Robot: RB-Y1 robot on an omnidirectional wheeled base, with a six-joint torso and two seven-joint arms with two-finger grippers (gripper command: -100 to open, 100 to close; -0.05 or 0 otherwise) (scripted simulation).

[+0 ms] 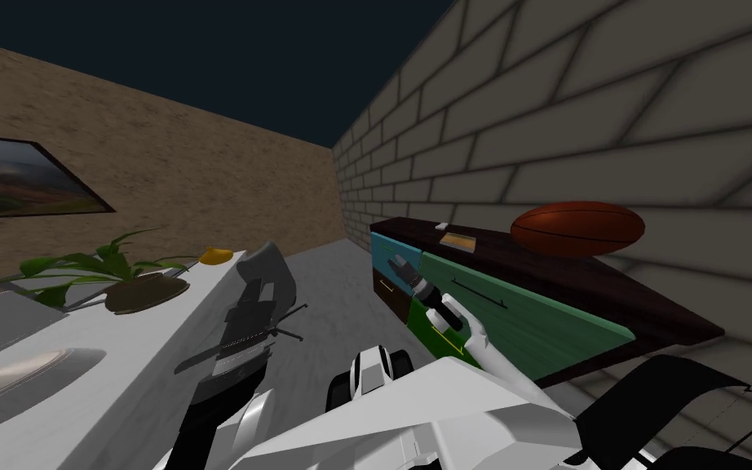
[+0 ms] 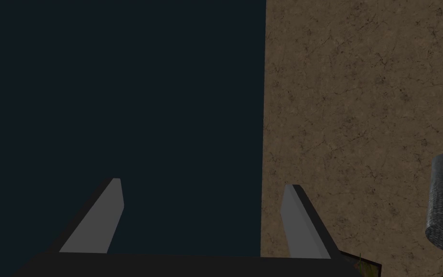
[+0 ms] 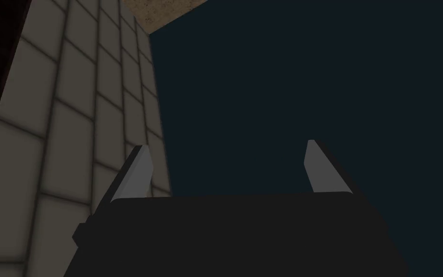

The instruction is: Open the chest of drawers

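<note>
The chest of drawers (image 1: 529, 314) stands against the brick wall on my right, with a dark top and green, teal and dark brown drawer fronts, all flush. A thin dark handle (image 1: 480, 295) crosses the big green front. My right arm reaches toward the chest's far end. There the right gripper (image 1: 396, 263) is in front of the teal front (image 1: 384, 247), and whether they touch is unclear. In the right wrist view the right gripper (image 3: 227, 144) is open and holds nothing. My left gripper (image 2: 202, 183) is open and empty too, raised beside the white counter.
A brown oval ball (image 1: 578, 228) and a small flat box (image 1: 457, 241) lie on the chest's top. On my left, a white counter (image 1: 121, 359) carries a potted plant (image 1: 134, 285) and a yellow object (image 1: 214, 255). Grey floor (image 1: 325, 277) runs between counter and chest.
</note>
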